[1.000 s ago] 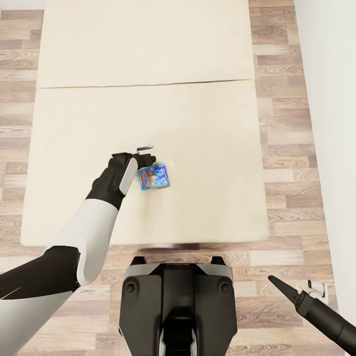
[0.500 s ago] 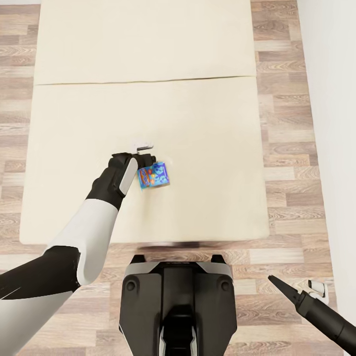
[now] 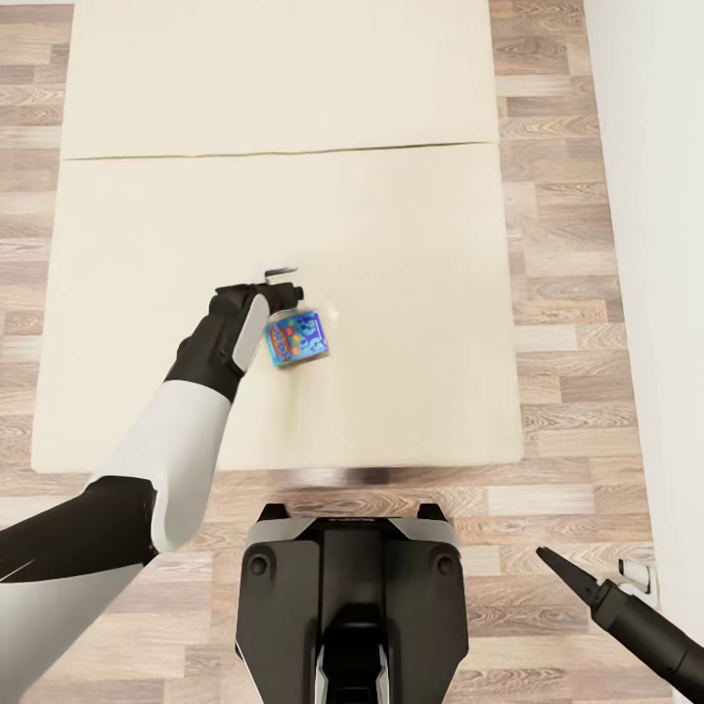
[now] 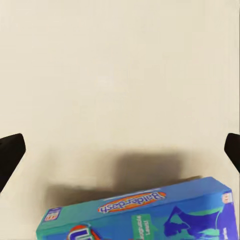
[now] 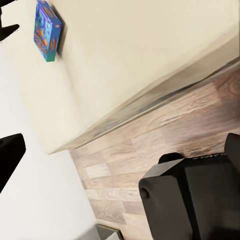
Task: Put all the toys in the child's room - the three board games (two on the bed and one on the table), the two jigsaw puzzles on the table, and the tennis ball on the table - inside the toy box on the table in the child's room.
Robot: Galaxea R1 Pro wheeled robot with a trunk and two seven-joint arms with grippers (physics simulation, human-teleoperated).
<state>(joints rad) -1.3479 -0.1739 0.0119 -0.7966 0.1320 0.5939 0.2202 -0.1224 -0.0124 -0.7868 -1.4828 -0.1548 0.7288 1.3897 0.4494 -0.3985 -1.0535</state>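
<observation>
As I watch, left fingers (image 3: 284,284) are open near the blue board game (image 3: 295,338) on the bed (image 3: 411,293) — right fingers' (image 3: 557,567) state unclear.

Below my head camera lies a large cream-beige bed (image 3: 293,196), its flat top crossed by one thin seam line (image 3: 284,152) running side to side in the far half. I see wood plank floor (image 3: 557,323) in mixed brown and grey tones on both sides of the bed and along its near edge, where a narrow dark shadow sits under the mattress. A plain white wall (image 3: 655,244) runs down the right side of the view, meeting the planks in a straight line. The light is even and soft, with no hard shadows on the mattress. From the right wrist camera I see the bed's corner (image 5: 150,65), the planks (image 5: 165,145) beside it and another white wall (image 5: 40,200).
</observation>
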